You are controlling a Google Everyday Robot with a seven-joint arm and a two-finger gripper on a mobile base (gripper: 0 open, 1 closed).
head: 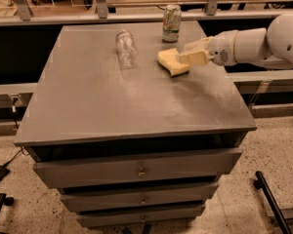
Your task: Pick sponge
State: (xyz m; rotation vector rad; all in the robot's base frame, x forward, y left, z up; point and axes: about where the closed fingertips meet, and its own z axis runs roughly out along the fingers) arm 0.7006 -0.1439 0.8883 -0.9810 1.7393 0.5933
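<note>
The pale yellow sponge [169, 63] lies flat on the grey table top [112, 96], right of centre toward the back. My gripper [186, 52] reaches in from the right on the white arm [254, 45]. Its cream-yellow fingers [194, 58] are open and sit just over the sponge's right end; the near finger overlaps the sponge's right edge. I cannot tell whether the fingers touch the sponge. Nothing is held.
A drink can [172, 16] stands upright at the back, just behind the sponge. A clear plastic bottle [126, 48] lies on its side to the sponge's left. The table is a drawer cabinet [139, 168]. A black cable [5, 167] lies on the floor at left.
</note>
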